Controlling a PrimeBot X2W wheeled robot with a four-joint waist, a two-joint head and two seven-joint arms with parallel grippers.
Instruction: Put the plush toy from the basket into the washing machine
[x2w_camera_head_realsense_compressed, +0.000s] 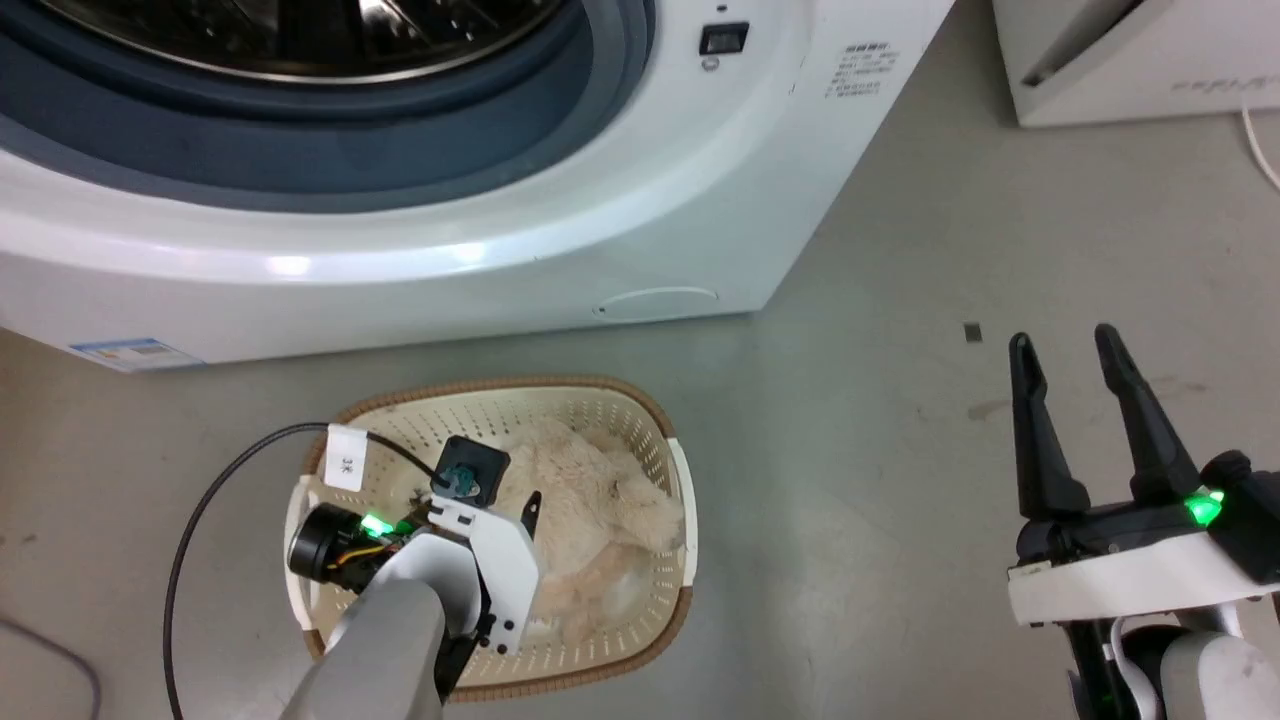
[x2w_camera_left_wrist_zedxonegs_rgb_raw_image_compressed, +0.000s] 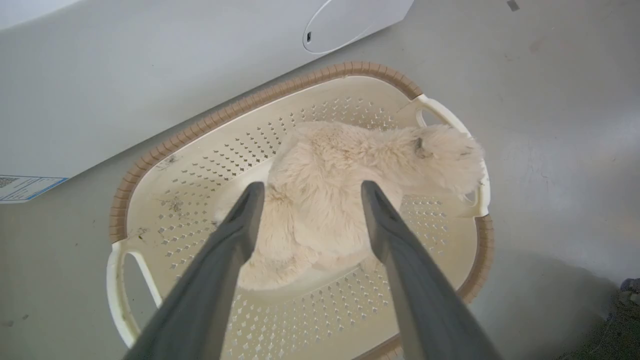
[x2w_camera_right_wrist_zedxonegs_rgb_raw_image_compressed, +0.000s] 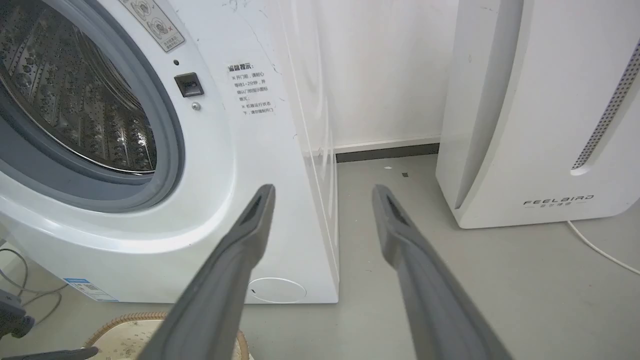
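The fluffy cream-beige plush toy (x2w_camera_left_wrist_zedxonegs_rgb_raw_image_compressed: 330, 165) lies in the cream perforated basket (x2w_camera_left_wrist_zedxonegs_rgb_raw_image_compressed: 250, 105), which stands on the floor just in front of the washing machine (x2w_camera_head_realsense_compressed: 500, 250). My left gripper (x2w_camera_left_wrist_zedxonegs_rgb_raw_image_compressed: 312, 192) hangs open above the toy's middle, a finger on either side and apart from the fur. In the head view the left gripper (x2w_camera_head_realsense_compressed: 515, 515) points down into the basket (x2w_camera_head_realsense_compressed: 600, 400), and its wrist hides part of the plush toy (x2w_camera_head_realsense_compressed: 600, 500). My right gripper (x2w_camera_head_realsense_compressed: 1062, 345) is open and empty over bare floor to the right. The washer's port is uncovered, showing the steel drum (x2w_camera_right_wrist_zedxonegs_rgb_raw_image_compressed: 75, 100).
A white FEELBIRD appliance (x2w_camera_right_wrist_zedxonegs_rgb_raw_image_compressed: 525, 125) stands right of the washer, with a white cord (x2w_camera_right_wrist_zedxonegs_rgb_raw_image_compressed: 600, 250) on the floor beside it. A black cable (x2w_camera_head_realsense_compressed: 190, 540) loops from my left wrist. Grey floor (x2w_camera_head_realsense_compressed: 850, 450) lies open between the basket and my right gripper.
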